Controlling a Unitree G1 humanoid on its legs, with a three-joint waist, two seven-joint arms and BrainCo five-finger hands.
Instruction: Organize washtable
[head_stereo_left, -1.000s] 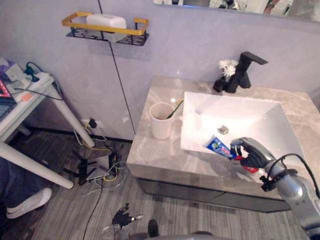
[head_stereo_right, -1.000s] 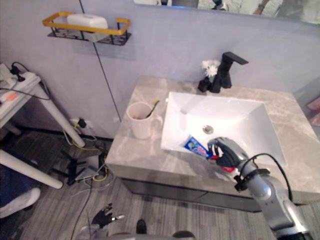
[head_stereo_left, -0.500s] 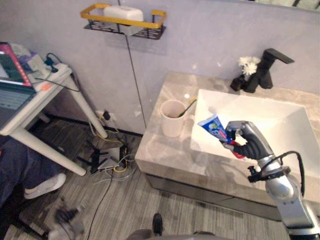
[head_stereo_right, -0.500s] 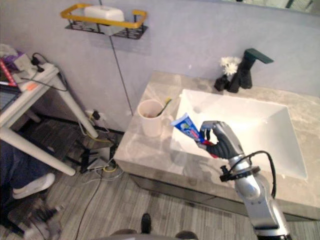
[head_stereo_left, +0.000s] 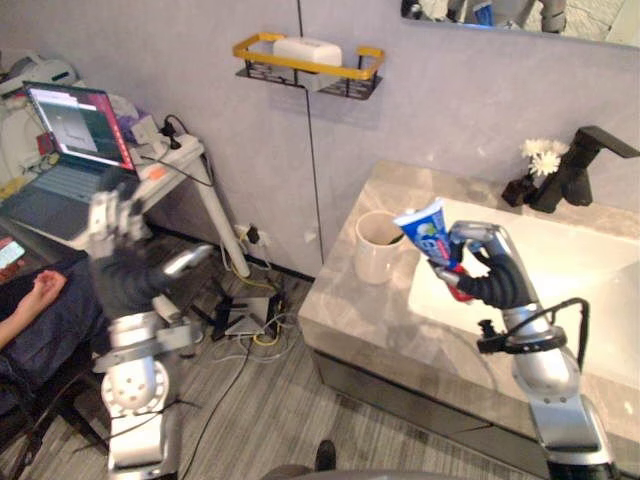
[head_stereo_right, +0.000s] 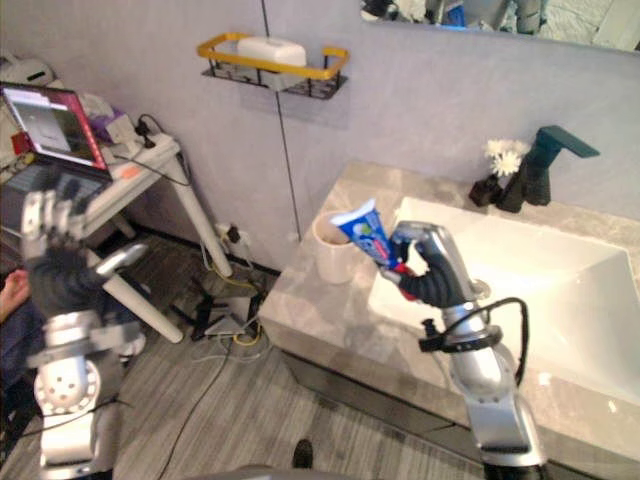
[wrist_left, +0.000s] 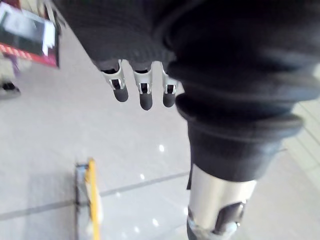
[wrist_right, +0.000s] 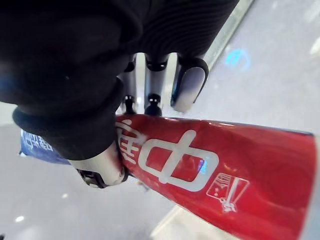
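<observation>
Left eye view: toothpaste tube (head_stereo_left: 428, 232) up in R hand (head_stereo_left: 495, 275)

R hand's fingers & thumb curled tight round tube, held in air over bench (head_stereo_left: 370, 320), tube's flat end near cup (head_stereo_left: 378, 247). L hand (head_stereo_left: 110, 225) raised well apart, fingers straight, empty.

The left hand (head_stereo_left: 112, 225) is up at the side, its fingers straight and pointing upward. The right hand (head_stereo_left: 497, 272) is in front, its fingers curled round a toothpaste tube (head_stereo_left: 425, 232).
</observation>
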